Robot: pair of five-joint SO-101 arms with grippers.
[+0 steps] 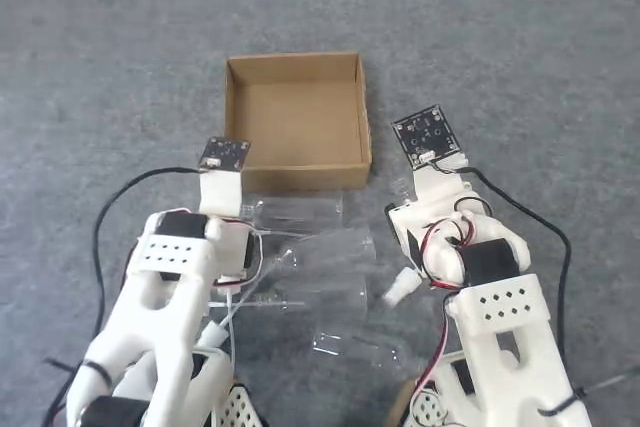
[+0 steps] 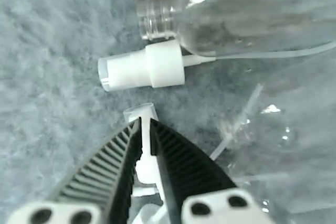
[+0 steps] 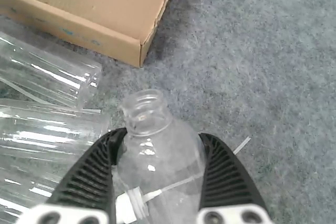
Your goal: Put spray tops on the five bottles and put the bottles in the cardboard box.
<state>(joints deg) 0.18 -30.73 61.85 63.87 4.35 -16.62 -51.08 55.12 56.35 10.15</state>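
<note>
Two white arms rise from the near edge of the grey bench point(image 1: 520, 67), the left arm point(image 1: 170, 287) and the right arm point(image 1: 490, 297), with a huddle of clear bottles lying on their sides between them. The left jaws are pressed almost together, holding nothing, just above a white spray top point(image 2: 145, 167) on the bench. Just beyond their tips lies a second spray top point(image 2: 142, 69) on its side, its thin dip tube trailing off to one side. Just past it is the open threaded neck of a lying bottle point(image 2: 236, 14).

The right jaws are closed on the shoulders of another clear bottle point(image 3: 157, 174), one pad against each side. Its neck is uncapped and points far, toward the near right corner of the cardboard box point(image 3: 79, 32). Whether this bottle rests on the bench or is held off it cannot be told.

From above, the cardboard box point(image 1: 300, 179) sits open at the far middle of the bench, and the nearest lying bottle point(image 1: 300, 212) is just beside its near wall. Three more bottles lie nearer — one point(image 1: 335, 247), then another point(image 1: 310, 292), and the last point(image 1: 360, 347) by the right arm's base. A white spray top point(image 1: 401, 287) lies just left of the right arm.
</note>
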